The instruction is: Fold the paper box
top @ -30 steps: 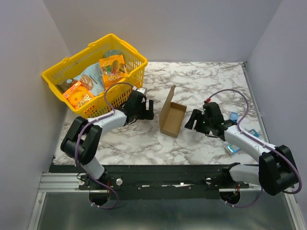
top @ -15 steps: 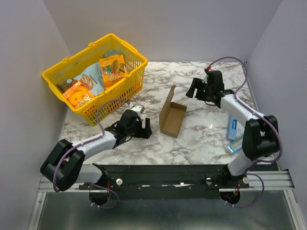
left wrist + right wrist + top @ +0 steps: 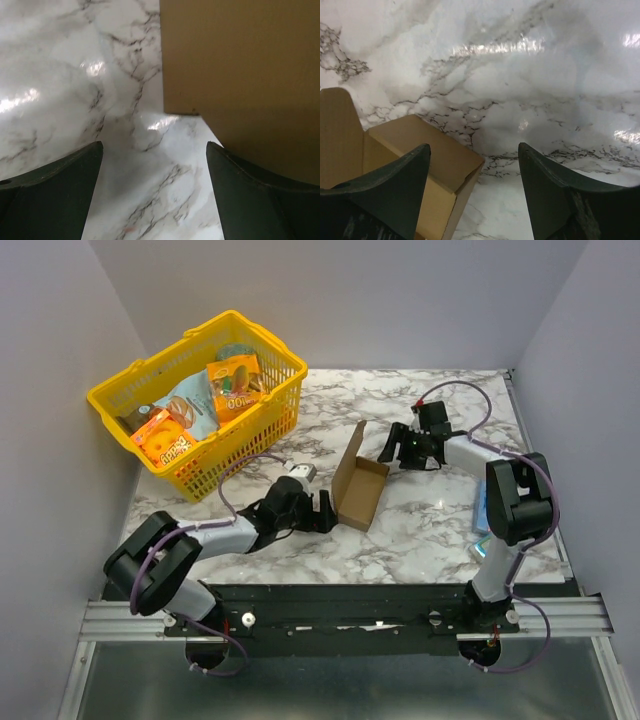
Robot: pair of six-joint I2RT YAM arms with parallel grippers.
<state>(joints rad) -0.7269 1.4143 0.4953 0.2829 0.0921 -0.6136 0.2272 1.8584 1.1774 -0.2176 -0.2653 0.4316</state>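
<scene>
The paper box [image 3: 360, 492] is a small brown cardboard box lying open in the middle of the marble table, with its lid flap [image 3: 348, 453] standing upright along its long left side. My left gripper [image 3: 326, 516] is open, low over the table just left of the box's near end. In the left wrist view the box wall [image 3: 240, 75] fills the upper right, and only marble lies between the fingers [image 3: 50, 195]. My right gripper [image 3: 392, 453] is open at the box's far right corner. The right wrist view shows that corner [image 3: 445, 160] beside the left finger [image 3: 395, 190].
A yellow basket [image 3: 120, 392] holding printed snack packs [image 3: 235, 380] stands at the back left. Small blue packets [image 3: 484, 508] lie by the right arm near the table's right edge. Grey walls close in the left, back and right sides.
The left gripper has slid right and nearer, up to the box's near left end. The right arm moved farther back, then came nearer to the box's far right corner.
</scene>
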